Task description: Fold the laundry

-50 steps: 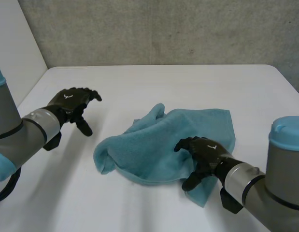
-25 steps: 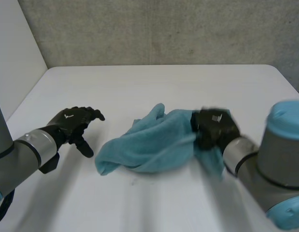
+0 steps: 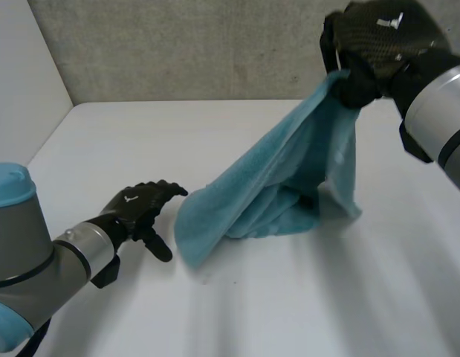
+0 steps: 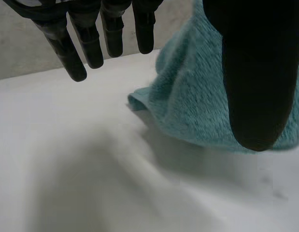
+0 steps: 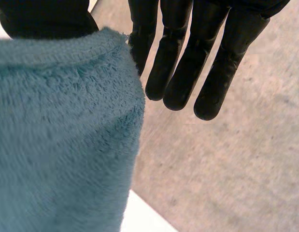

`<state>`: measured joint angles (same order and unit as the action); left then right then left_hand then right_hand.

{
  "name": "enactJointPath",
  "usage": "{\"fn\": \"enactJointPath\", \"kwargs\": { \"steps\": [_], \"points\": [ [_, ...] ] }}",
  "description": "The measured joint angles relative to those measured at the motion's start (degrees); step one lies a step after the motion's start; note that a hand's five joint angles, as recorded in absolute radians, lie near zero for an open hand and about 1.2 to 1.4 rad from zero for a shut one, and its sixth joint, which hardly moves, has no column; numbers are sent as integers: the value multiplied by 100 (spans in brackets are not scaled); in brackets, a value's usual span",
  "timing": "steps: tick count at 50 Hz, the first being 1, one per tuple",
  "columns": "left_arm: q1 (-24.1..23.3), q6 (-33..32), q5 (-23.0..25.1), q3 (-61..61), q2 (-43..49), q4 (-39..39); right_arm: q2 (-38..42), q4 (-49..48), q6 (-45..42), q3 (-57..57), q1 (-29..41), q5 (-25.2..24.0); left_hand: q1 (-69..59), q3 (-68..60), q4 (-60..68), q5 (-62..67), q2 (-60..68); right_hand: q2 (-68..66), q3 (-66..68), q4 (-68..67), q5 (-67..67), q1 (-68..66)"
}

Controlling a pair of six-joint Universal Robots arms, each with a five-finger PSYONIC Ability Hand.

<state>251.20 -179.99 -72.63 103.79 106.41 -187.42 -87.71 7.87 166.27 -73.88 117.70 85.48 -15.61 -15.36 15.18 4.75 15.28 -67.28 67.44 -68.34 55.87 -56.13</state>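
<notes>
A teal towel (image 3: 289, 178) hangs from my right hand (image 3: 382, 44), which is raised high at the back right and shut on the towel's top edge. In the right wrist view the towel (image 5: 57, 135) drapes down beside the fingers (image 5: 188, 58), pinched under the thumb. The towel's lower part still rests bunched on the white table (image 3: 140, 134), with one corner trailing toward my left hand (image 3: 140, 208). That hand lies low over the table, open, just short of the corner. Its wrist view shows straight fingers (image 4: 91, 38) apart from the towel (image 4: 197, 96).
A grey concrete wall (image 3: 177, 44) runs along the table's far edge, and a white panel (image 3: 21, 74) stands at the far left. Bare tabletop lies in front of and to the right of the towel.
My right hand closed on the towel and lifted it up and back, pulling part of the cloth off the table. My left hand moved right, closer to the towel's trailing corner.
</notes>
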Motion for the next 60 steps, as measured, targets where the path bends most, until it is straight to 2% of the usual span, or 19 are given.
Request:
{"fn": "enactJointPath", "kwargs": {
  "steps": [8,16,21,27,32,45,52,54,57,59,60],
  "points": [
    [-315,365,-185,-41,159,-2,6,49,2,461,-22,106,-307,-293,326,389,317,0,3,0,0,0],
    [-387,747,-1292,151,100,41,316,107,-9,817,-38,321,-2322,-2233,2261,2277,2244,0,31,0,0,0],
    [-401,801,-1638,502,-179,56,453,117,-12,820,-32,362,-2379,-2377,2398,2380,2384,0,31,0,0,0],
    [-525,824,-1665,778,-387,82,504,114,-9,777,-20,362,-2318,-2345,2358,2361,2354,0,30,0,0,0],
    [-837,867,-1584,734,-346,40,510,110,10,757,14,347,-1251,-1370,1326,1352,1359,0,31,0,0,0],
    [-1334,993,-1562,-353,711,-155,459,106,42,745,43,339,-1238,-1297,1250,1259,1274,0,31,0,0,0],
    [-1698,1140,-1589,-1320,1565,-361,456,98,71,641,-38,347,-1298,-1366,1336,1368,1355,0,31,0,0,0],
    [-1743,1134,-1603,-1508,1722,-425,456,91,75,604,-50,347,-1596,-1643,1649,1690,1638,0,31,0,11,0],
    [-1787,1116,-1626,-1800,1957,-531,456,72,67,511,-97,350,-3397,-3195,3225,3232,3288,0,31,0,26,0],
    [-1790,1109,-1634,-1881,2019,-555,455,64,57,476,-134,350,-3397,-3195,3225,3232,3288,0,31,0,26,0],
    [-1784,1102,-1643,-1952,2060,-579,453,57,46,442,-183,350,-4694,-4461,4519,4520,4555,0,31,0,26,0]
  ]
}}
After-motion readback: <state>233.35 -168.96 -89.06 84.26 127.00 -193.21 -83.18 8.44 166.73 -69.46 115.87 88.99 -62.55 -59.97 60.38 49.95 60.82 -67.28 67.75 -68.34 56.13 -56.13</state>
